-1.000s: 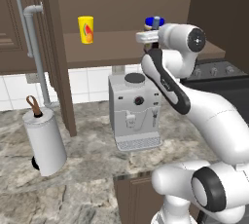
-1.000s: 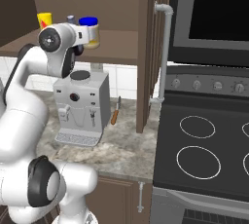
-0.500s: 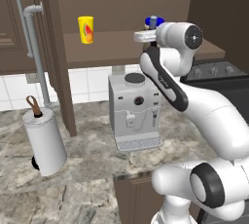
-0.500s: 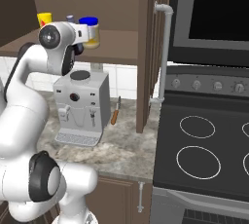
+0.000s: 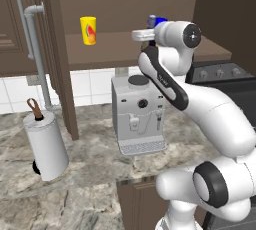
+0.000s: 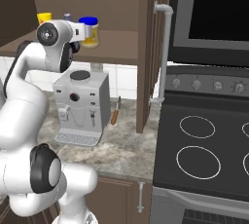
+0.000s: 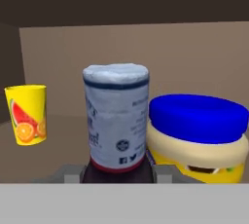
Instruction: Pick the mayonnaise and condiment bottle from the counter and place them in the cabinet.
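Arm raised, reaching forward; pincer (image 7: 118, 177) clamped on condiment bottle (image 7: 116, 121)

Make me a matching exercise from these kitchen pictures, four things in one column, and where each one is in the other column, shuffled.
Things:
1. mayonnaise
2. condiment bottle
3. yellow cup
4. coffee machine

Places:
A. on the counter, under the shelf
B. between the gripper fingers
C. on the cabinet shelf, toward its left end
D. on the cabinet shelf, close beside the bottle

Pairs: 1-D, 2-B, 3-C, 4-A
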